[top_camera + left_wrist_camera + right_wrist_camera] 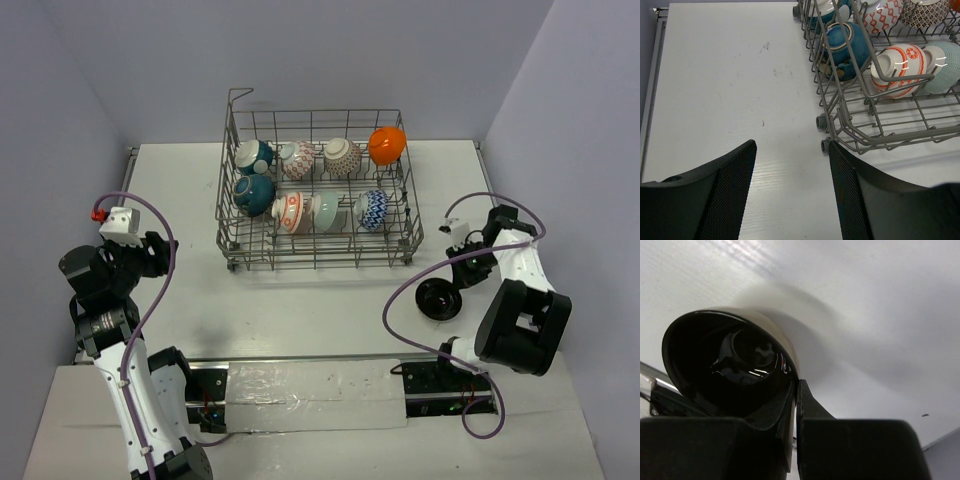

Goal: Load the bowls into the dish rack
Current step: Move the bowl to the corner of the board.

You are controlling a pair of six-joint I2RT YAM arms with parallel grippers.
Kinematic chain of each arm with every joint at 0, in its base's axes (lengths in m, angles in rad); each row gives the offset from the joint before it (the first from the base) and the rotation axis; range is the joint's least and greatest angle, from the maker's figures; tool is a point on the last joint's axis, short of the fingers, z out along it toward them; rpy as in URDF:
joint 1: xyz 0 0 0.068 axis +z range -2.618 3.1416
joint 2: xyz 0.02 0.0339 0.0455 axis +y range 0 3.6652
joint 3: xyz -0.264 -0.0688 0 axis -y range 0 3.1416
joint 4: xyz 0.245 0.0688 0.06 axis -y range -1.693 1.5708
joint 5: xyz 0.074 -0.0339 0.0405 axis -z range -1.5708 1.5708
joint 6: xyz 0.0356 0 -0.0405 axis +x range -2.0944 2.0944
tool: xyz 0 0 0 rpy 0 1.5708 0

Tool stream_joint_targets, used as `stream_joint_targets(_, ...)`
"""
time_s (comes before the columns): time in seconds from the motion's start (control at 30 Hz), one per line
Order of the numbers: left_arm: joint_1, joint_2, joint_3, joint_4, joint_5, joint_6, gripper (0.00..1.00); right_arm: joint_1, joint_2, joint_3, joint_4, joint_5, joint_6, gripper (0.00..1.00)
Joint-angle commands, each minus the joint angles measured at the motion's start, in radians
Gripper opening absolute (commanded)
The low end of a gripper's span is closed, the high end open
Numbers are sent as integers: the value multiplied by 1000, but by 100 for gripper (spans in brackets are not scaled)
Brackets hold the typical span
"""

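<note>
The grey wire dish rack (310, 262) stands at the back middle of the table and holds several bowls on their sides: a teal one (255, 193), a red-patterned one (297, 158), an orange one (387, 145), a pale green one (327, 211) and others. My right gripper (462, 275) is shut on the rim of a black bowl (438, 298), tilted low over the table right of the rack. In the right wrist view the fingers (810, 405) pinch the bowl's (725, 360) wall. My left gripper (155, 250) is open and empty, left of the rack.
In the left wrist view the rack's near left corner (880, 142) lies just beyond my right fingertip, with the teal bowl (842, 42) and an orange-patterned bowl (900, 62) inside. Grey walls enclose the table at left, back and right.
</note>
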Motion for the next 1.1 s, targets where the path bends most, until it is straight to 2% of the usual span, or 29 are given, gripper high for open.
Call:
stream_joint_targets(0.0, 6, -10, -1, 17, 9, -5, 65, -21, -15, 73, 84, 7, 30, 0)
stream_joint_targets(0.27, 6, -10, -1, 15, 9, -2, 65, -38, 17, 174, 122, 18, 98, 0)
stream_joint_targets(0.5, 6, -10, -1, 15, 7, -2, 65, -41, 115, 246, 162, 16, 130, 0)
stream_joint_targets(0.77, 6, -13, -1, 15, 3, -3, 65, -43, 235, 286, 202, 7, 161, 0)
stream_joint_targets(1.07, 10, -10, -2, 17, 0, -5, 65, -43, 256, 305, 211, -24, 178, 0)
